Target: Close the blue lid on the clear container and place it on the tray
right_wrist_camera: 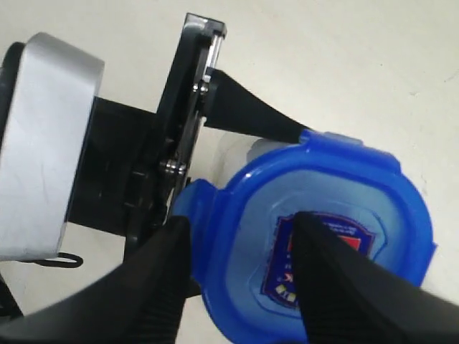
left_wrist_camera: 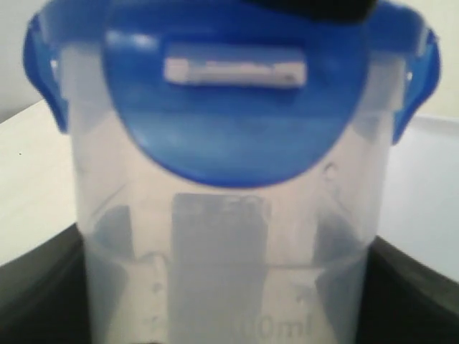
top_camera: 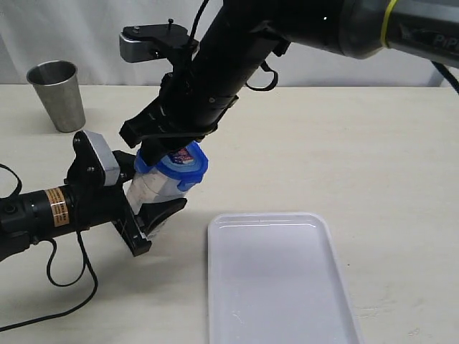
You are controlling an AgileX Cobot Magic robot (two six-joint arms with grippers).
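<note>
Exterior view, L fingers [top_camera: 165, 209] clamped on clear container [top_camera: 150, 190], tilted, blue lid [top_camera: 188, 166] end up-right, R fingers [right_wrist_camera: 337, 287] apart

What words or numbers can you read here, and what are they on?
"PiP", cut off at the edge: on the right arm.
"00ml", faint, start hidden: on the clear container.
The sticker on the blue lid: too blurred.
The orange label on the left arm: too small.
</note>
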